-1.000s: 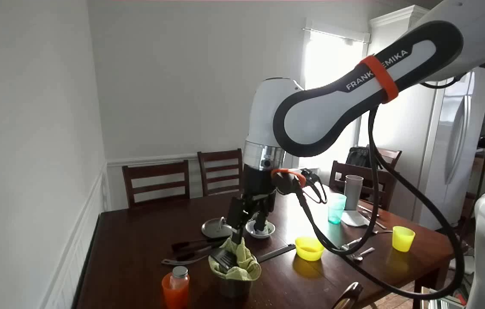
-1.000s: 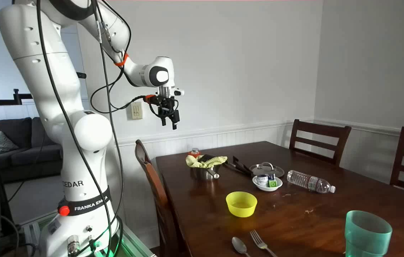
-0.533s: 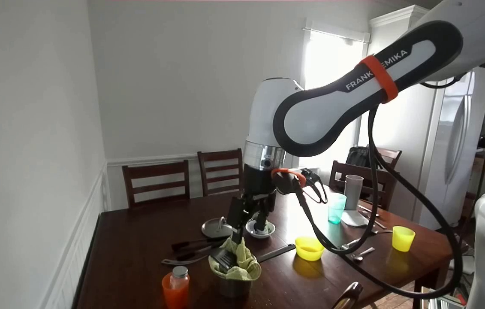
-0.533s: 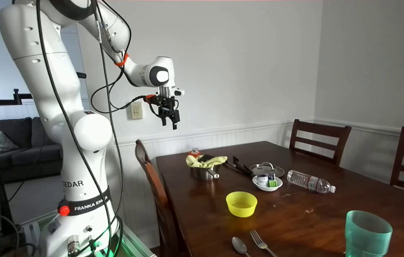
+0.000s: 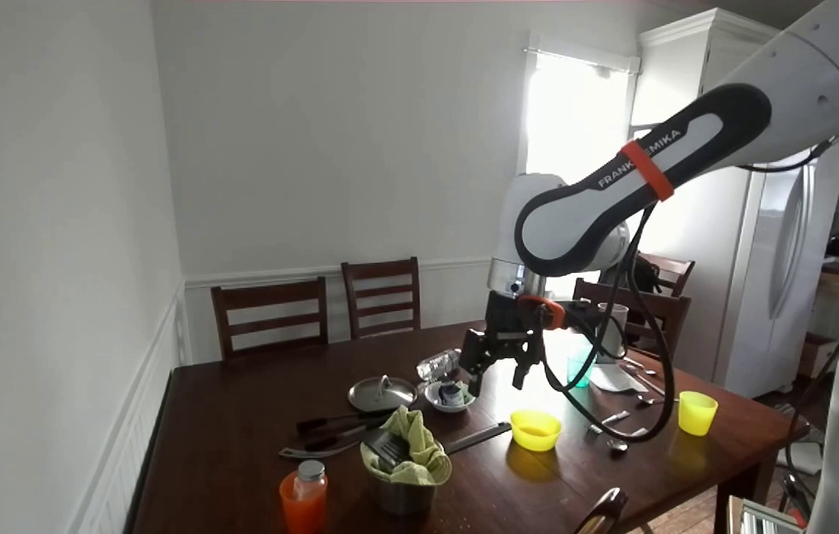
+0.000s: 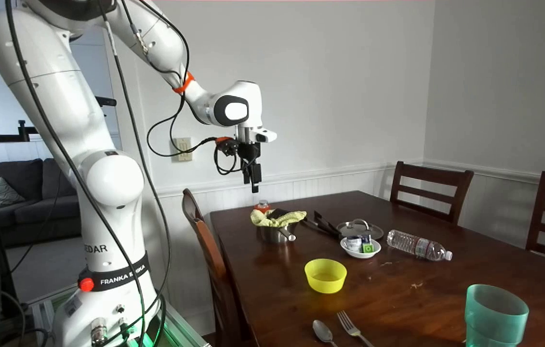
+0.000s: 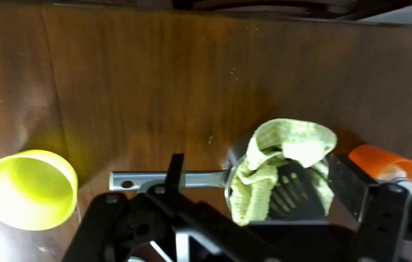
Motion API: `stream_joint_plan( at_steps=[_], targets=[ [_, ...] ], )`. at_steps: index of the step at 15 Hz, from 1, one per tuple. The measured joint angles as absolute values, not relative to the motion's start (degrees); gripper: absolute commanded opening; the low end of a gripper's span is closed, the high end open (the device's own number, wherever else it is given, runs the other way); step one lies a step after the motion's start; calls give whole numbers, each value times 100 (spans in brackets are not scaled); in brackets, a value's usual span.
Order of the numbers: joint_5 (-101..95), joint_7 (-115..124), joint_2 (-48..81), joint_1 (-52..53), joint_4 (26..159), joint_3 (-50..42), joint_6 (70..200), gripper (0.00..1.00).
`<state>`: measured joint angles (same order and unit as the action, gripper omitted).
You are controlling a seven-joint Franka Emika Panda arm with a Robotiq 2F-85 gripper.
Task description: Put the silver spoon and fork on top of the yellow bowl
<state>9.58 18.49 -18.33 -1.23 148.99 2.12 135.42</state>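
- We see one gripper (image 5: 497,386) up in the air over the wooden table (image 6: 412,299), and its two black fingers (image 7: 173,174) are spread wide.
- We count one low yellow bowl (image 6: 325,277). It sits upright on the table, near the end of the handle (image 7: 206,179) of one saucepan (image 5: 404,500). In the wrist view it is off to one side of the fingers.
- We find one silver spoon (image 6: 322,331) and one silver fork (image 6: 350,325) on the table in an exterior view. They lie next to each other with a gap between, both near the yellow bowl.
- We spot more cutlery (image 5: 644,400) in an exterior view, but it is too small for us to count.
- We see that the saucepan stands upright, with one yellow-green cloth (image 7: 255,189) and one black slotted spatula (image 5: 387,449) in it.
- We count one pot lid (image 5: 371,399), lying flat. Just beside it is one white bowl (image 6: 360,254) with small packets (image 6: 361,245) inside; we cannot tell how many.
- We see one clear water bottle (image 6: 417,245) on its side near the white bowl.
- We find one yellow cup (image 5: 697,414), one teal cup (image 6: 496,318) and one orange cup (image 5: 304,510). The orange cup holds one jar (image 5: 310,482).
- We count three wooden chairs (image 6: 433,176) in an exterior view.
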Motion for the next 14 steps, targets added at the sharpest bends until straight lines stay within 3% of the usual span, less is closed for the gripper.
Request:
stream_joint_plan(
  at_steps=[6,14],
  targets=[
    [931,2160,-2119,-1138,15929,-297,14271,100],
    [929,2497,-2013,-2309,15837,-1006,14574,100]
  ],
)
